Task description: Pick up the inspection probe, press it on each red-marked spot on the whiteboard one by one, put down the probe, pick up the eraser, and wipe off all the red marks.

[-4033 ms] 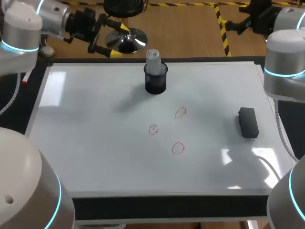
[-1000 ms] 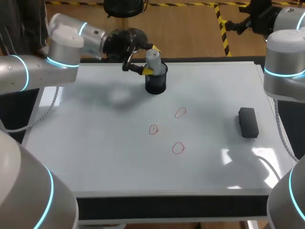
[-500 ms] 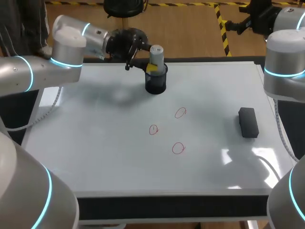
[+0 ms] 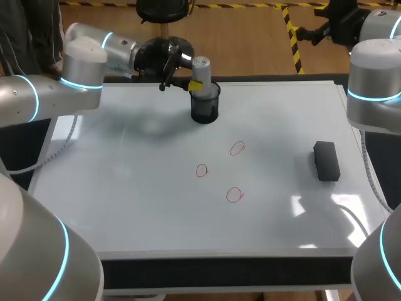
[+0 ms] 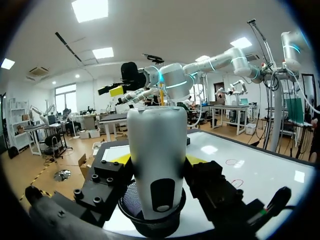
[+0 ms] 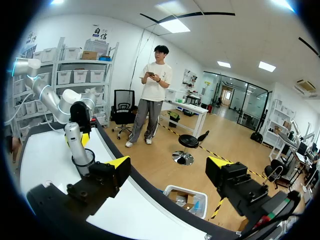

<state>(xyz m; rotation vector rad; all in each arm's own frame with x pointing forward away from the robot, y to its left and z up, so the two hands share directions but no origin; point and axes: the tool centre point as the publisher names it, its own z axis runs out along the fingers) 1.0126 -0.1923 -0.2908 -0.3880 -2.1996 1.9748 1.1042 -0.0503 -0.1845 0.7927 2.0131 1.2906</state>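
Red circles (image 4: 234, 195), three of them, mark the middle of the whiteboard (image 4: 125, 207) that covers the worktop. They sit in a loose cluster, each apart from the others. To their right and well apart from them, a black eraser (image 4: 326, 160) lies flat near the board's right edge, touching nothing. Farther back, at the far middle of the board, stands a black mesh cup (image 4: 205, 108). The grey inspection probe (image 4: 200, 68) has its lower end inside that cup and its rounded top sticking well above the rim. My left fingers (image 5: 120, 165) pinch the probe from both sides just above the cup's rim, the arm coming in from the far left. My right fingers (image 6: 116, 167) are spread wide and hold nothing, out past the worktop's far right corner.
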